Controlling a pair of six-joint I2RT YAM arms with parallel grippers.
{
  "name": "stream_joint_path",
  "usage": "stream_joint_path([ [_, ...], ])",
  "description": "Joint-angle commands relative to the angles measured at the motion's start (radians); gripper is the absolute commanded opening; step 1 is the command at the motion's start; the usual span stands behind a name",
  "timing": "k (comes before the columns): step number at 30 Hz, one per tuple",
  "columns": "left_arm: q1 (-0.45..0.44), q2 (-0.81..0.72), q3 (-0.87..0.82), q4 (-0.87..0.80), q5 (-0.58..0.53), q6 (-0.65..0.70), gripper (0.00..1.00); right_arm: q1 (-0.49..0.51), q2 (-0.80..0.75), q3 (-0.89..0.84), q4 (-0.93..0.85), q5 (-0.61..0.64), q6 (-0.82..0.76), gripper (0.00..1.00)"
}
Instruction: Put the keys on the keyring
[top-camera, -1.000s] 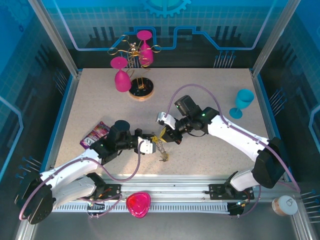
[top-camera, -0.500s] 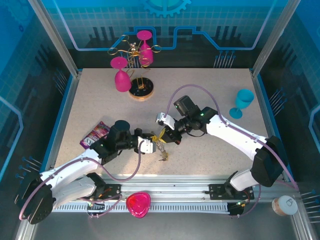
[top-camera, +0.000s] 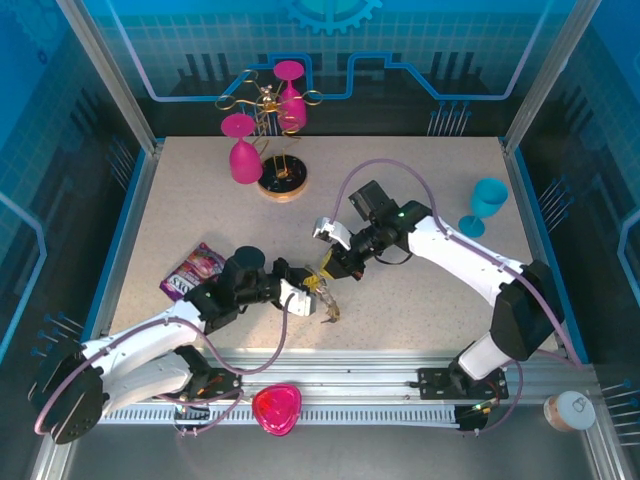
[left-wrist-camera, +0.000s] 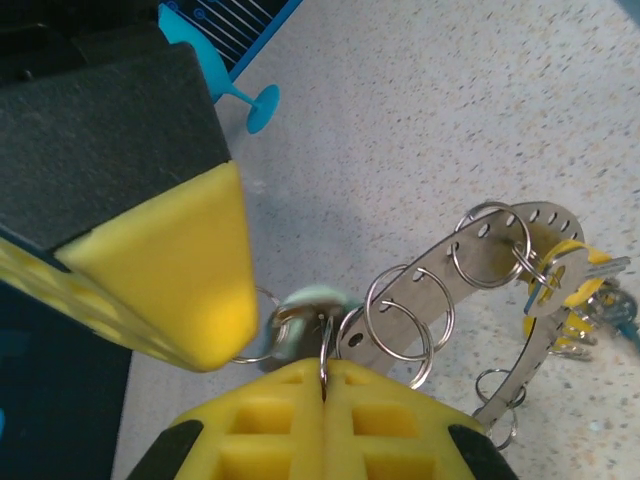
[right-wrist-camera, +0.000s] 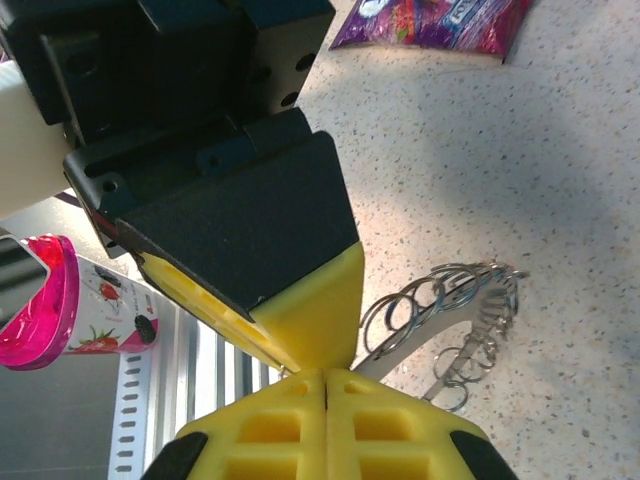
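Speckled beige tabletop (top-camera: 200, 210), edged in blue.
Carried a round wooden stand base (top-camera: 282, 185) at the back, a teal goblet (top-camera: 487, 200) far right, a purple snack packet (top-camera: 195, 270) near left.

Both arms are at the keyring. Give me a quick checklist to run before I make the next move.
1. Grip: left fingers shut on the keyring, by an end split ring: ok.
2. Key between the shut right fingers: cannot tell.
3. Loaded: yellow-headed keys hanging on keyring: ok.
4. Room between the two arms' fingertips: not ok, nearly touching.
5. Clutter: snack packet lies apart: ok.
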Motion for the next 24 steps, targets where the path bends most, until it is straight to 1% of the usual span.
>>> stream_joint_path([
  [1, -0.015, 0.002, -0.025, 0.123, -0.065, 0.081, 0.00, -0.010, 0.019, 0.041, -0.090, -0.040, -0.035, 0.00],
  [4, -0.024, 0.004, -0.034, 0.144, -0.098, 0.109, 0.00, -0.020, 0.017, 0.042, -0.102, -0.039, -0.030, 0.00],
  [9, -0.031, 0.007, -0.041, 0.154, -0.112, 0.127, 0.00, -0.026, 0.020, 0.049, -0.109, -0.042, -0.023, 0.00],
  [16, -0.039, 0.008, -0.043, 0.157, -0.109, 0.138, 0.00, -0.025, 0.034, 0.062, -0.080, -0.022, -0.001, 0.00],
  [24, -0.040, 0.009, -0.042, 0.156, -0.109, 0.135, 0.00, -0.019, 0.053, 0.074, -0.090, -0.025, -0.001, 0.00],
])
